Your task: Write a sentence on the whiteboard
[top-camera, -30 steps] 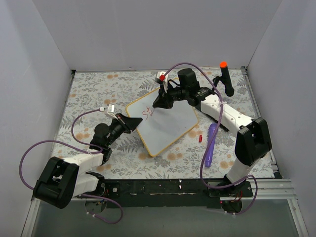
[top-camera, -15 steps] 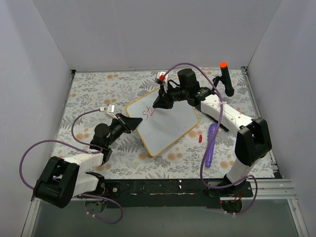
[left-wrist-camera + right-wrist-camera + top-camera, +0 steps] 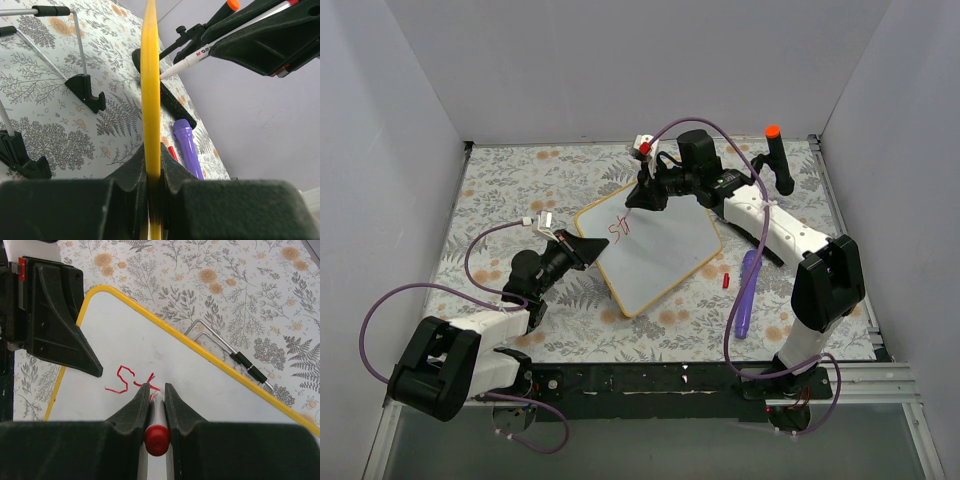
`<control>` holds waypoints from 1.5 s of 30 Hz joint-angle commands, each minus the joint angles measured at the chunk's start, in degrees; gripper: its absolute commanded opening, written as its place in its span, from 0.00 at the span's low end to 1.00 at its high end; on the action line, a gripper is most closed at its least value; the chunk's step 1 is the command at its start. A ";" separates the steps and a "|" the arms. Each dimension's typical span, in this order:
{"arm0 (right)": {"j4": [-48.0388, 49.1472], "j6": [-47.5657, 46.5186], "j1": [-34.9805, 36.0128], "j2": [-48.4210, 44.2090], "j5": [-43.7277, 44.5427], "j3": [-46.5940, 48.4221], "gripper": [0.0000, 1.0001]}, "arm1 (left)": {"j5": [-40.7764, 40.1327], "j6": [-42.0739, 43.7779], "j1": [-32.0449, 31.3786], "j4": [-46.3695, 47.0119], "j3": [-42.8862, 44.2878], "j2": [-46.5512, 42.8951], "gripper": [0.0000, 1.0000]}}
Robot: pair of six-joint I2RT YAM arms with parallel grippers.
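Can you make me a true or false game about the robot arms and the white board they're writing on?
1. The left gripper pinches the edge of the glossy white board with a yellow frame. True.
2. The board is full of red writing. False: only a few red marks sit near one corner.
3. The right gripper holds a white marker with a red end. True.
4. The purple tube lies on the board. False: it lies on the flowery table, beside the board.
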 commanded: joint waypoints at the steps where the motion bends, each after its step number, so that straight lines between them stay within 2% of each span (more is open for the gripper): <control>1: 0.50 -0.09 -0.79 0.03 1.10 2.16 0.01 | 1.90 0.43 -0.34 6.67 0.59 -1.02 0.00; 7: 0.77 0.35 -0.97 -2.34 -3.63 0.76 0.01 | 1.81 0.43 -0.34 6.85 0.42 -1.01 0.00; 16: 1.56 1.40 -0.97 -2.17 -5.67 -1.35 0.01 | 1.98 0.17 -0.34 7.55 0.41 -0.66 0.00; 32: 1.74 2.02 -0.88 -0.67 -3.12 1.02 0.01 | 2.25 -0.10 -0.34 7.73 0.33 -0.40 0.00; 45: 0.86 0.35 -0.88 -2.87 -2.59 -3.20 0.01 | 2.07 0.08 -0.34 7.64 0.24 -0.49 0.00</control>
